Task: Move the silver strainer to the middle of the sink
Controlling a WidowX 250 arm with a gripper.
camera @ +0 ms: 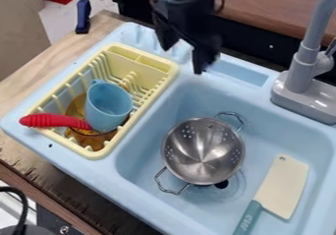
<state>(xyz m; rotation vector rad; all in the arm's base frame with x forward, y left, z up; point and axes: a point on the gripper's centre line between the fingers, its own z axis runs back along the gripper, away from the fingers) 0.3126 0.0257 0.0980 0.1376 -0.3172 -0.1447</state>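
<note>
The silver metal strainer (203,153) sits upright in the light-blue plastic sink (125,185), near the basin's middle but, as I judge it, a little toward the rack-side edge. Its perforated bowl faces up, and one wire handle points toward the back edge, the other toward the front left. The dark drain hole (222,184) peeks out just past its front rim, so probably only a short shift is called for.

The black two-finger gripper (182,60) hangs over the sink's back edge with its fingers well parted and nothing between them. A thin handle or the rim likely offers the best grip; the broad bowl looks too wide to span, and it could slide or tip.

A cream-bladed toy cleaver with a teal handle (285,185) lies flat beside the strainer, toward the right edge, and could be bumped. The pale-yellow dish rack (98,154) props up a light-blue cup (108,106), presumably to drain. No lettering is readable on strainer, cleaver or cup.
</note>
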